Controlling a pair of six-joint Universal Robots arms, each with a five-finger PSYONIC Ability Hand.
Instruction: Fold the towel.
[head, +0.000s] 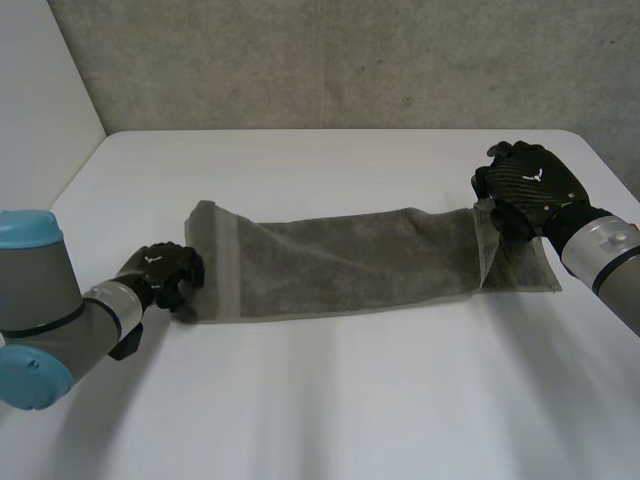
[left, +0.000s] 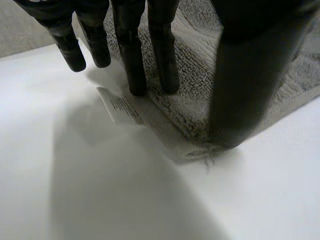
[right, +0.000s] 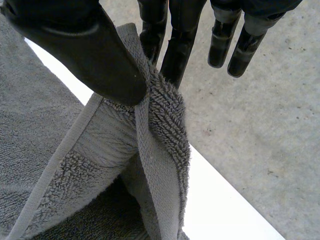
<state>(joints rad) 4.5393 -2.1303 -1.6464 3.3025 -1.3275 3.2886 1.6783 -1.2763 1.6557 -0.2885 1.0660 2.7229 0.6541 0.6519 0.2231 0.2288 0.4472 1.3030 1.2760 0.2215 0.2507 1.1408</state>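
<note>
Grey towel (head: 350, 262) lies along the desk (head: 300, 400), left to right. Left robot hand (head: 165, 275) presses straight fingers (left: 132, 60) on its near-left corner by a label (left: 120, 106); right robot hand (head: 530, 185) pinches the lifted right end.

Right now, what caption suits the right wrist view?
Right hand pinches a raised edge of the grey towel between thumb and fingers, above the white table.

towel (head: 350, 262) on table (head: 320, 400), stretched (left to right)

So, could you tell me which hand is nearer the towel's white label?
Left. The left hand rests on the towel corner beside the label; the right hand pinches the towel's opposite end.
</note>
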